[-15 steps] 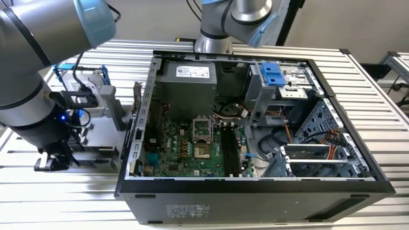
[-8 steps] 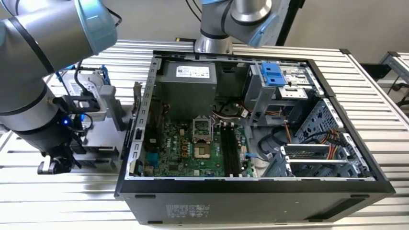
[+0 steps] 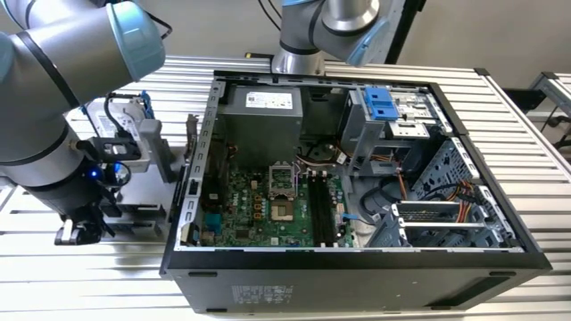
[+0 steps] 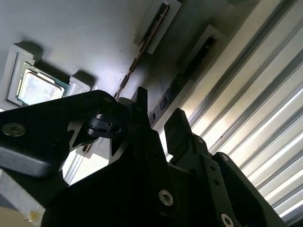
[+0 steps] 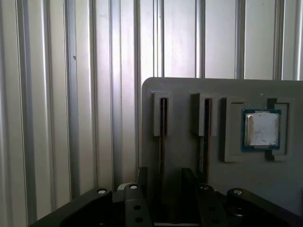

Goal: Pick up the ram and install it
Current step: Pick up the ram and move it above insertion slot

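Note:
Two ram sticks stand on edge in slots of a grey holder tray [image 5: 189,94] beside the computer case. The ram [image 5: 163,137] in the slot farther from the silver processor chip [image 5: 261,128] runs between my fingers; it also appears in the second wrist view as the ram [image 4: 166,97]. The other stick [image 5: 206,137] lies just outside one finger. My gripper [image 5: 164,172] [image 4: 159,106] is open and straddles the first stick without closing on it. In the exterior view the gripper [image 3: 79,233] hangs low over the tray at the exterior view's left.
The open computer case [image 3: 499,167] lies on the slatted metal table [image 3: 535,120], its motherboard showing dark memory slots [image 3: 323,207]. A grey hard drive in a blue frame [image 3: 125,127] stands behind my arm. A second robot arm [image 3: 325,27] rises behind the case.

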